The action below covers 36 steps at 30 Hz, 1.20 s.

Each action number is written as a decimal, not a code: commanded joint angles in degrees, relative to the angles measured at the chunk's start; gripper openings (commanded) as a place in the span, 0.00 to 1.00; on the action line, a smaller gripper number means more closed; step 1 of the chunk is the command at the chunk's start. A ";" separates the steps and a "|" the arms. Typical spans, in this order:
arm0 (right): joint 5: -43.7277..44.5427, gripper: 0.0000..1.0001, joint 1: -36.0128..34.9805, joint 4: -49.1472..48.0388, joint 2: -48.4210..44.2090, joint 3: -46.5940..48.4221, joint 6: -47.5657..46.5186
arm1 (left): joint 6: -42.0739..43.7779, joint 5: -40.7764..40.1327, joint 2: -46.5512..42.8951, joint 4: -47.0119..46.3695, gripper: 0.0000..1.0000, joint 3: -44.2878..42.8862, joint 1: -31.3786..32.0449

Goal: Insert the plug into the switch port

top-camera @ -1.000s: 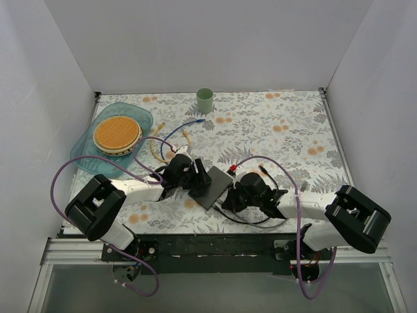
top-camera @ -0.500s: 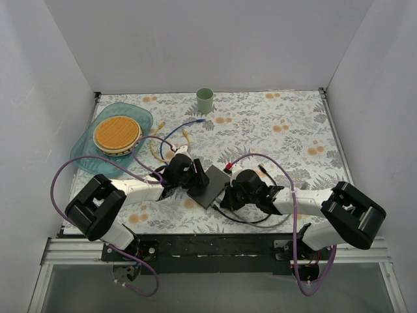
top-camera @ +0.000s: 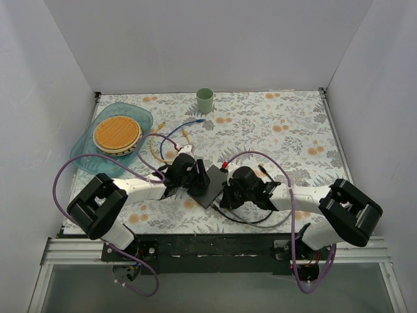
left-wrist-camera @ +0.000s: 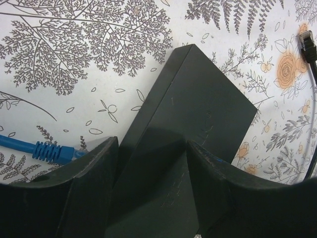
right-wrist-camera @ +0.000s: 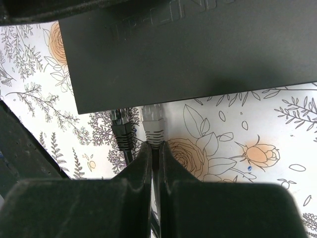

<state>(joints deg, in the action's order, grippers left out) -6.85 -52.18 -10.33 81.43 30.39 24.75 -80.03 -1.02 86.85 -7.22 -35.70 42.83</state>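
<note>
Got the switch (top-camera: 210,184) near the middle of the floral table (top-camera: 293,130), between the two arms. Clamped along both sides by the left end effector (left-wrist-camera: 151,144), roughly half wide around it. Pinched tight in the right end effector (right-wrist-camera: 154,153): a grey plug (right-wrist-camera: 152,121), nose right at the switch's edge, just beside a black plug (right-wrist-camera: 121,133). Can't tell if actually seated in a port.

Top view: high behind the table's (top-camera: 287,130) near edge, looking down, far. Wrist views: very close, facing the switch (left-wrist-camera: 198,114) from opposite sides. All three share it.
</note>
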 commanded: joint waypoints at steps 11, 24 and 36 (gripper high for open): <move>15.81 0.01 0.68 -26.94 0.93 5.82 -2.25 | -11.37 37.40 7.72 1.69 0.00 -2.00 15.53; 22.67 0.01 0.68 -31.24 -0.39 4.59 -3.22 | -13.13 38.11 10.01 1.42 0.00 -2.00 17.90; 31.20 0.01 0.68 -29.58 -4.43 3.10 -3.31 | -14.72 35.38 10.01 1.95 0.00 -1.12 17.99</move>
<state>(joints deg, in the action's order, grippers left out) 0.12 -54.43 -7.57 77.30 28.64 23.35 -81.43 -2.83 94.30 -15.03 -39.75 46.09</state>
